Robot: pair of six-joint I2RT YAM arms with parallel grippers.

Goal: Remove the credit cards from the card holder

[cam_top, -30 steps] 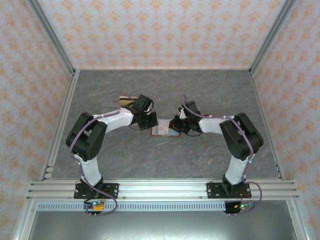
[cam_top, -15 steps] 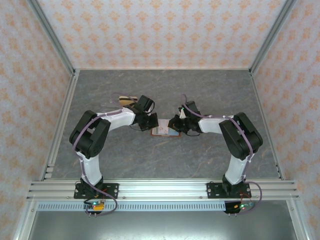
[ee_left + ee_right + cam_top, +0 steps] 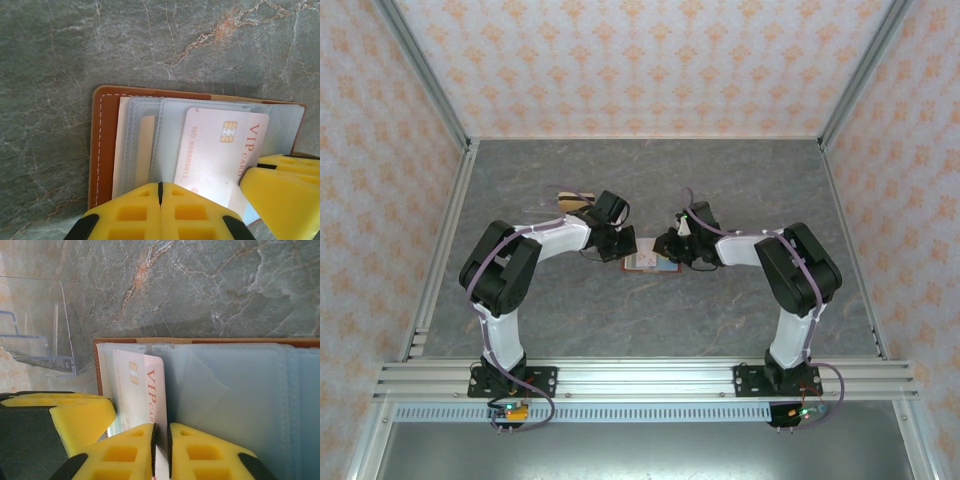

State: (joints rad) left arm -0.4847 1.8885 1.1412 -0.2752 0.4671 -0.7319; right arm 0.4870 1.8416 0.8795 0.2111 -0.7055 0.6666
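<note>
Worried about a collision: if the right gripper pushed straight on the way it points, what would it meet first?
The right gripper looks slightly open around the edge of the VIP card, so it would meet that card first, pressing it into the open card holder beneath it; depth is unclear.

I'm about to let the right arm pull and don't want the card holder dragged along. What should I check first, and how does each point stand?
1. Right end effector clamped on the VIP card: not yet, the card edge sits between its slightly open fingers.
2. Left end effector shut over the card holder: ok.
3. Left end effector pressing the holder down: cannot tell.
4. Holder open and flat on the table: ok.
5. Gap between the two end effectors: cannot tell, very close.
</note>
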